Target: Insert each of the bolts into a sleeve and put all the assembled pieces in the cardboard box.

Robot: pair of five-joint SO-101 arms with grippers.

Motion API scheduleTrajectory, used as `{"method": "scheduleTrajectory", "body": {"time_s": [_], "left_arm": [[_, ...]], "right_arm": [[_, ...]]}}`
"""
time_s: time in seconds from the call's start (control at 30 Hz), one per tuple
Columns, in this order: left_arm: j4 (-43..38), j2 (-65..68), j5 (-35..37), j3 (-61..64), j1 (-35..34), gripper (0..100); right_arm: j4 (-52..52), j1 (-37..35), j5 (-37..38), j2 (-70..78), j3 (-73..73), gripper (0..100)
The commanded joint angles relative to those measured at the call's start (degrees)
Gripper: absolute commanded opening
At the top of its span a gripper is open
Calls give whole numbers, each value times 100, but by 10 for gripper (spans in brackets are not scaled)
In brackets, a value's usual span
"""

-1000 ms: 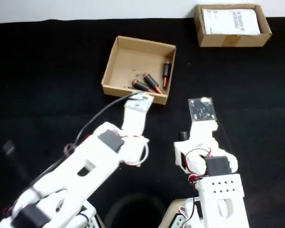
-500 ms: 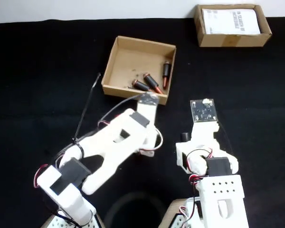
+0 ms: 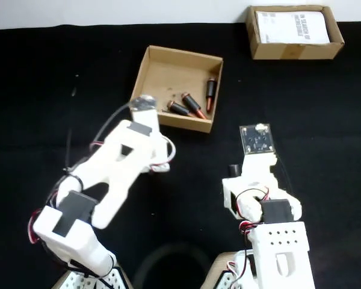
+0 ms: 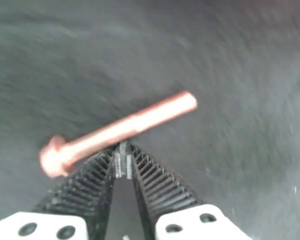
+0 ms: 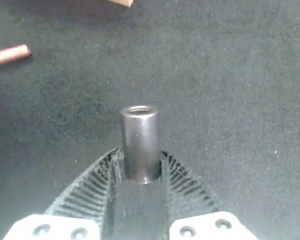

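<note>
Since a second ago, the left arm (image 3: 117, 168) has swung away from the front wall of the box (image 3: 139, 90). Its tip now sits by the box's near left corner. The right arm (image 3: 262, 186) has not moved.

Nearest the robot, the right arm stands over the black table (image 3: 325, 150), right of the left arm. The right gripper (image 5: 139, 159) has its jaws shut tight on a sleeve (image 5: 139, 142). The sleeve is a dark metal tube. It stands up straight between the ribbed fingers (image 5: 182, 185), with its open end up. It is over bare cloth.

Next comes the left arm, which leans across the table to the box. The left gripper (image 4: 121, 151) has its jaws shut on nothing, close to a bolt (image 4: 122, 131). The bolt is copper colored. It lies sideways just past the finger tips, with its head at one side and its long end out at the other. It lies on the dark cloth. From the right wrist, one end of the bolt (image 5: 10, 55) shows off to the side of the sleeve. The bolt and sleeve are apart, not joined.

Farther back is the box. Three finished pieces (image 3: 194, 105) lie in its right part, close together.

Farthest away, at the table's back right, is a far box (image 3: 251, 27) with paper (image 3: 292, 27) inside.
</note>
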Motion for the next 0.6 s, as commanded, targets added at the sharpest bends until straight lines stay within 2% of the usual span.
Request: {"method": "scheduleTrajectory", "body": {"time_s": [0.0, 0.2, 0.43, 0.57], "left_arm": [[-158, -40, 62, -180, -409, 10], [-132, -462, 510, -127, -637, 10], [-158, -1059, 1029, -171, -347, 10], [-440, -1086, 1495, -136, -295, 10]], "right_arm": [[-154, 22, 53, -92, -4, 7], [-154, 13, 62, -84, 13, 7], [-163, -251, 53, -84, 13, 7], [-163, -347, 53, -84, 13, 7]]}}
